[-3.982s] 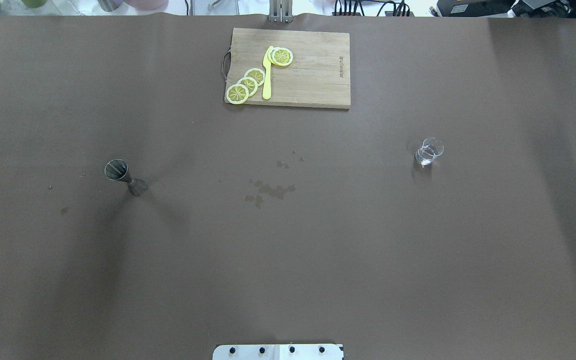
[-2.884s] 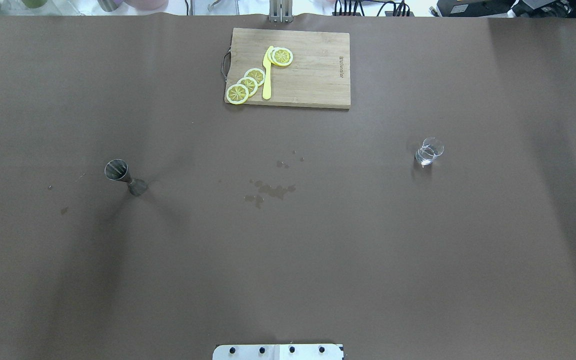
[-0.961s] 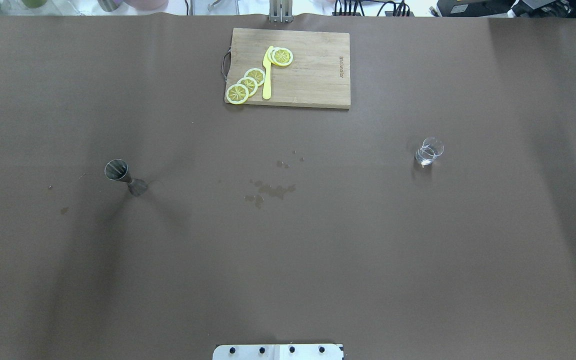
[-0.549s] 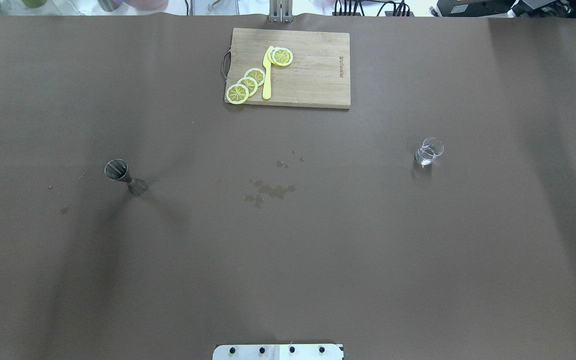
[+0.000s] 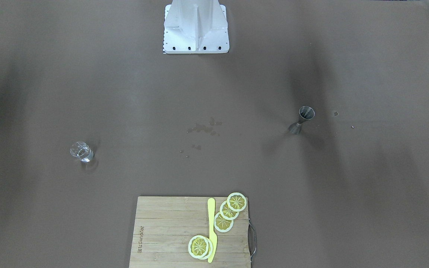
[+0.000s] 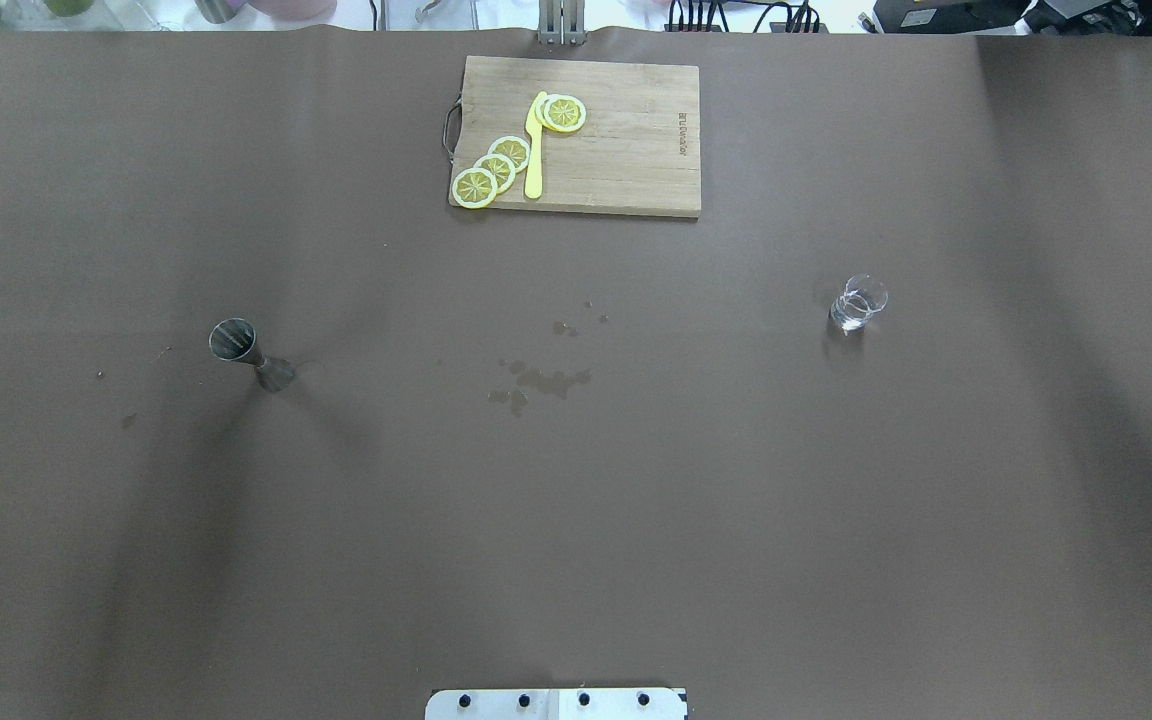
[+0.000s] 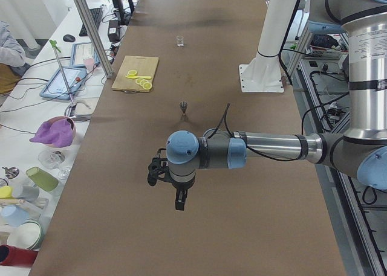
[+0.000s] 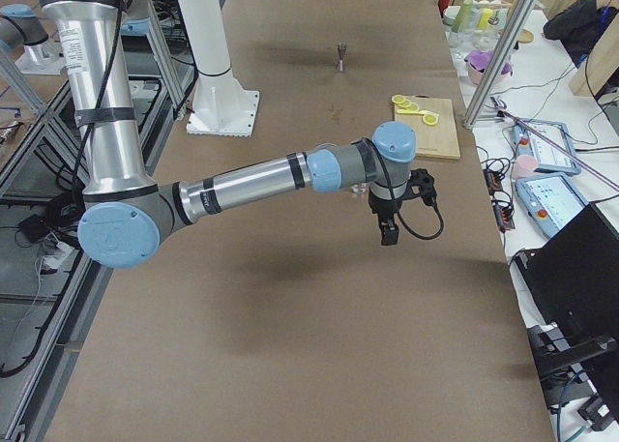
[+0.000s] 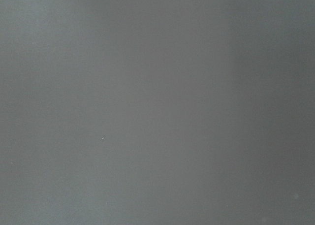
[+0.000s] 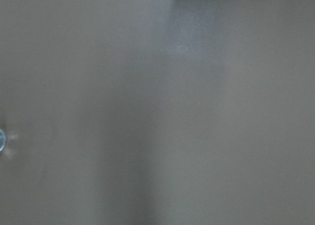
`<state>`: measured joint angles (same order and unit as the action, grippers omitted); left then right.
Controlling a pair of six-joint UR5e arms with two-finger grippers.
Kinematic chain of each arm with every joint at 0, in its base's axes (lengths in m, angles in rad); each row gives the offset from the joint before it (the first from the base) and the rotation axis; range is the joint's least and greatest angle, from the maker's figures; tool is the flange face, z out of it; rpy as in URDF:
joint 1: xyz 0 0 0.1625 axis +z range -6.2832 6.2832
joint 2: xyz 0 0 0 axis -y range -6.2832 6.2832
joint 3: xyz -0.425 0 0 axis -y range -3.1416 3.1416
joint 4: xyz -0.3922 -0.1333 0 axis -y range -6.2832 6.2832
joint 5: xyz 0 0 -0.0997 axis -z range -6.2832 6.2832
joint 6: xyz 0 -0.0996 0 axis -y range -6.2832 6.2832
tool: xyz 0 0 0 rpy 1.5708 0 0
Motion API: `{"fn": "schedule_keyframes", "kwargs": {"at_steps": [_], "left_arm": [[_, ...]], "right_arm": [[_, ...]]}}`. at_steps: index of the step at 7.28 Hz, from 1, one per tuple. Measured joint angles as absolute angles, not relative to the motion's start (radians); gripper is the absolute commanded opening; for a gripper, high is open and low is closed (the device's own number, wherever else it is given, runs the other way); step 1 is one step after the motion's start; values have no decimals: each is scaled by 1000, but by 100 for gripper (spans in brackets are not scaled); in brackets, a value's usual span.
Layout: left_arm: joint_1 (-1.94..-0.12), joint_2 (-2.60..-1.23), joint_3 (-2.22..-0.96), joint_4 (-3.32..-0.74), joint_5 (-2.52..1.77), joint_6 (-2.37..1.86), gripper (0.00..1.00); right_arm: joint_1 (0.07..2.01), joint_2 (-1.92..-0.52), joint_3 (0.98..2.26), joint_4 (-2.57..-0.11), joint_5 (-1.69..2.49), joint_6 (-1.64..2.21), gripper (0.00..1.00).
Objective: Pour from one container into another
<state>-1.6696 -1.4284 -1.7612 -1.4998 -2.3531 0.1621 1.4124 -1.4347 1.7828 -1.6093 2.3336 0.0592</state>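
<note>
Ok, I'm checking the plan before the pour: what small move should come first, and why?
Probably bring the right gripper toward the glass: it stands untouched on the robot's right, seems to hold clear liquid, and the jigger stands upright on the left.

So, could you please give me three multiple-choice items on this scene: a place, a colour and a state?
1. The jigger stands on which side of the table? A) robot's left B) robot's right C) centre
2. The knife on the cutting board is A) green B) yellow C) red
3. The glass is A) upright B) on its side C) upside down
Answers: 1 A, it is left in the overhead view; 2 B, like the lemon slices; 3 A, its rim faces up.
</note>
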Motion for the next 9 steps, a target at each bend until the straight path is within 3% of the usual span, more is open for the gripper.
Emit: {"fn": "schedule_keyframes", "kwargs": {"at_steps": [2,5,9], "left_arm": [[-1670,-1432,-1761,-1502,-2353,163,98],[-1666,-1427,-1743,-1600,-2362,163,98],[-1658,-1449,-1753,-1740,-2416,161,98]], "right_arm": [[1316,-1429,1824,-1552,2342,46,100],[1245,-1428,1769,-1389,2343,43,100],[1174,-1439,1647,-938,2356,34,100]]}}
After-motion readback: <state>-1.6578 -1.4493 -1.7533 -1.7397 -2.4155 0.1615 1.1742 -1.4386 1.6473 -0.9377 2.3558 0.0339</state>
